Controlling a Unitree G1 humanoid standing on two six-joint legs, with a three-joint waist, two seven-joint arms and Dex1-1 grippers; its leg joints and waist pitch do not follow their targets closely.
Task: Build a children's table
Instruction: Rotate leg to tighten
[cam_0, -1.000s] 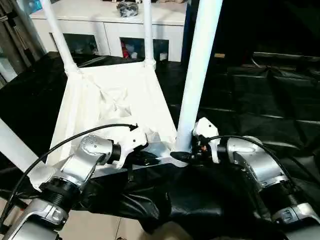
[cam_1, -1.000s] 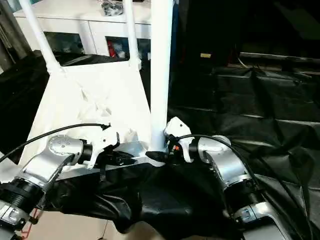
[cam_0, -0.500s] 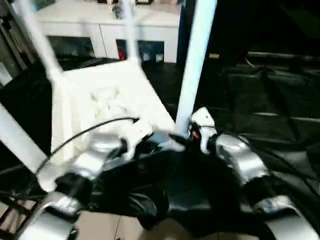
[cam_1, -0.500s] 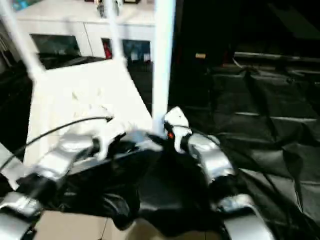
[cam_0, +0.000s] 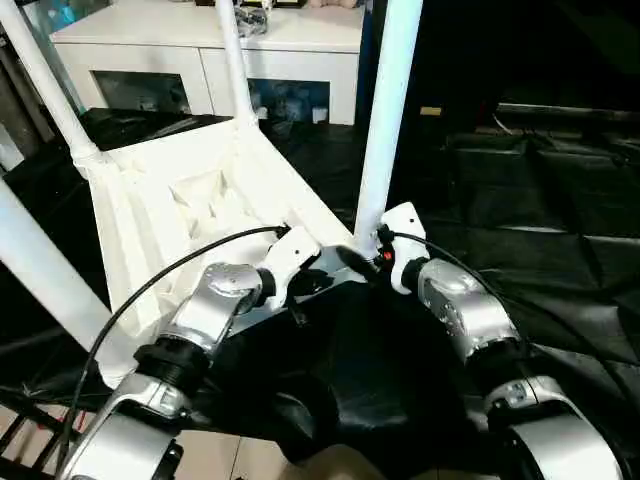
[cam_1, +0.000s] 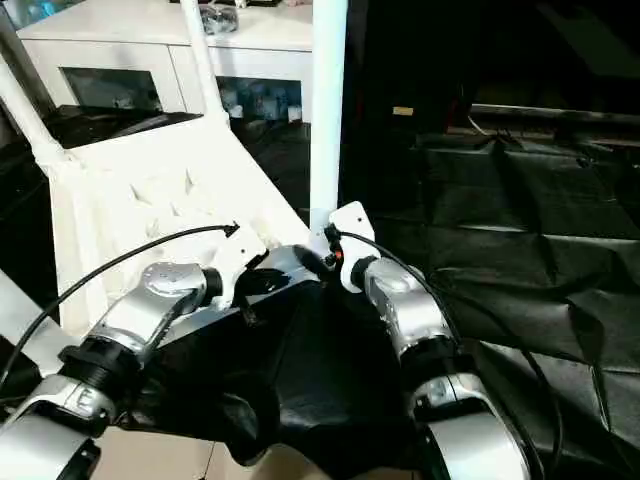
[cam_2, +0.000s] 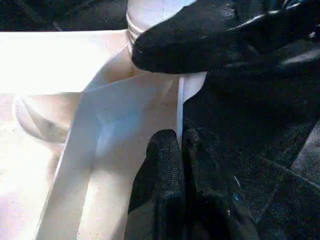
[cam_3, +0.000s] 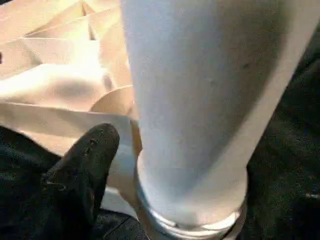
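On black sheeting (cam_0: 520, 200), before a white cabinet (cam_0: 290, 60), the tabletop (cam_0: 190, 200) lies upside down, legs up. Left gripper (cam_2: 179, 142) pinches its near rim. Right gripper (cam_0: 362, 262) sits against the near leg (cam_0: 385, 120); its jaws are about half open.

Head stereo looks down over both forearms; wrist cameras sit close, sharing the tabletop (cam_0: 190, 200) corner.

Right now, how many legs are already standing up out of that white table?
4. One leg rises at the near corner beside the right gripper, one at the near left corner, one far left, one far right of the tabletop.
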